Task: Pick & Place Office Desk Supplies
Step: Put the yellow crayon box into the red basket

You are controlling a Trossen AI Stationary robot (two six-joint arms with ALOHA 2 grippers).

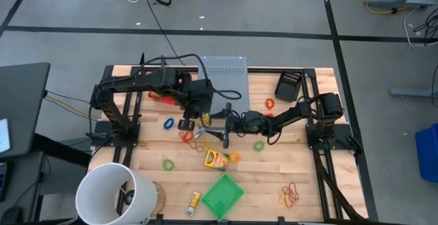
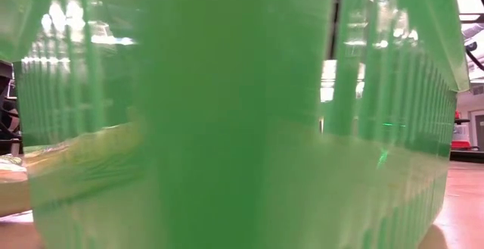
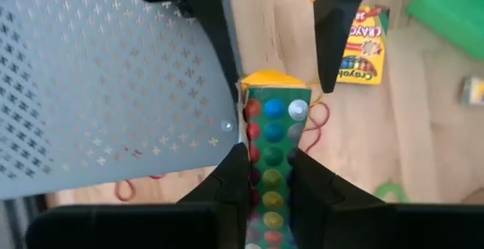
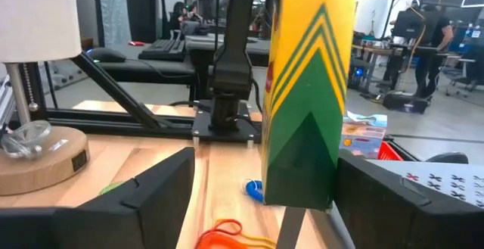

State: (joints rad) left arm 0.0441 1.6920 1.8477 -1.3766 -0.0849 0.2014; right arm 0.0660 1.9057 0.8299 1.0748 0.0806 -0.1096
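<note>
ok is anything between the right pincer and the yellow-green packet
Nothing visible is in the way. The yellow-green packet stands right between the open fingers of the right pincer, with a gap on one side only, and the left pincer is clamped on it.

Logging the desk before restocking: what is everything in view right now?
Printed crayon packet: one, yellow-green, between both tools.
Flat crayon box: one, yellow, table centre.
Thin rubber-band loops: several, blue, green, orange, red, scattered.
Ribbed plastic basket: one, green, front edge.
Perforated metal box: one, grey, back.
Table lamp: one, white, front left.
Mesh bin: one, black, back right.
Left tool: shut on the packet.
Right tool: open around it.
</note>
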